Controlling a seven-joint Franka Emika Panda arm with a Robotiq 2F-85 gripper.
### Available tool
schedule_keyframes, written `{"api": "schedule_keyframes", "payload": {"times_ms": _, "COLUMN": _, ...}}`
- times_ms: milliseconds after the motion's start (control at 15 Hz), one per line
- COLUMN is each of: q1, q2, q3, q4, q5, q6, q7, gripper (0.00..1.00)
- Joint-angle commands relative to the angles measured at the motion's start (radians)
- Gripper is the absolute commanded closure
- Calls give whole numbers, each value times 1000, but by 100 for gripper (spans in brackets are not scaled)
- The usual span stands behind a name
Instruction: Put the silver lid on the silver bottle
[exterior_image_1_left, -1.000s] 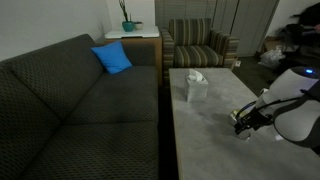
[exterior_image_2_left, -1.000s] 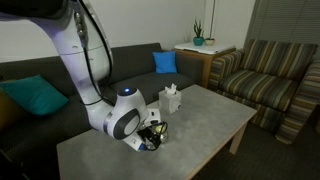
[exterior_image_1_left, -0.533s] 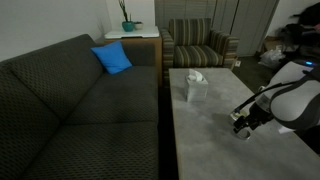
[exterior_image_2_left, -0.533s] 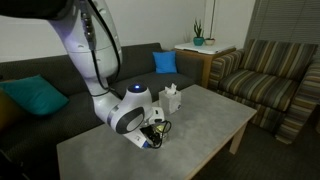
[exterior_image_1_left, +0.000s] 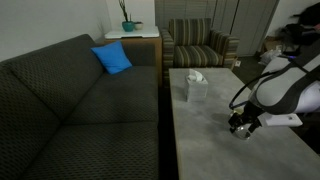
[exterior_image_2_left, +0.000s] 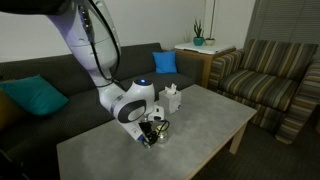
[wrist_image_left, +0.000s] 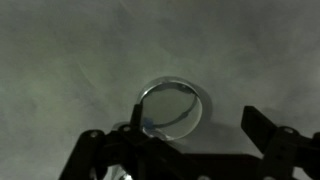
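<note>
Across the grey table (exterior_image_1_left: 200, 130), a white robot arm (exterior_image_1_left: 280, 92) reaches down near a white tissue box (exterior_image_1_left: 194, 86). Its gripper (exterior_image_1_left: 241, 124) stands wide open, holding nothing. Wrist view: the silver lid (wrist_image_left: 175, 108) lies on the table, centred just ahead of the fingertips.

The white tissue box (exterior_image_1_left: 194, 86) is the only tall obstacle on the grey table (exterior_image_1_left: 200, 140). The surface around the box, toward the sofa (exterior_image_1_left: 80, 110) and toward the striped armchair (exterior_image_1_left: 200, 45), lies open for a pass. Near the box, toward the table's far long edge, the robot arm (exterior_image_2_left: 128, 100) and its spread gripper (exterior_image_1_left: 242, 127) hang low over a small round silver object (wrist_image_left: 175, 108), filling that room.
</note>
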Motion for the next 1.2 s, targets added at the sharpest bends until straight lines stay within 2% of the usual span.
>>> {"api": "schedule_keyframes", "payload": {"times_ms": 0, "q1": 51, "q2": 11, "q3": -54, "q4": 68, "q5": 61, "q6": -73, "q7": 80, "gripper": 0}}
{"api": "schedule_keyframes", "payload": {"times_ms": 200, "q1": 90, "q2": 30, "q3": -107, "q4": 129, "q5": 85, "q6": -143, "q7": 156, "gripper": 0}}
{"api": "schedule_keyframes", "payload": {"times_ms": 333, "q1": 106, "q2": 41, "q3": -127, "q4": 166, "q5": 67, "q6": -225, "q7": 158, "gripper": 0}}
{"api": "schedule_keyframes", "payload": {"times_ms": 400, "q1": 82, "q2": 19, "q3": -101, "q4": 115, "q5": 59, "q6": -156, "q7": 151, "gripper": 0}}
{"api": "schedule_keyframes", "payload": {"times_ms": 600, "q1": 95, "q2": 28, "q3": -113, "q4": 141, "q5": 59, "q6": -198, "q7": 152, "gripper": 0}}
{"api": "schedule_keyframes", "payload": {"times_ms": 1133, "q1": 110, "q2": 33, "q3": -134, "q4": 148, "q5": 64, "q6": -187, "q7": 154, "gripper": 0}}
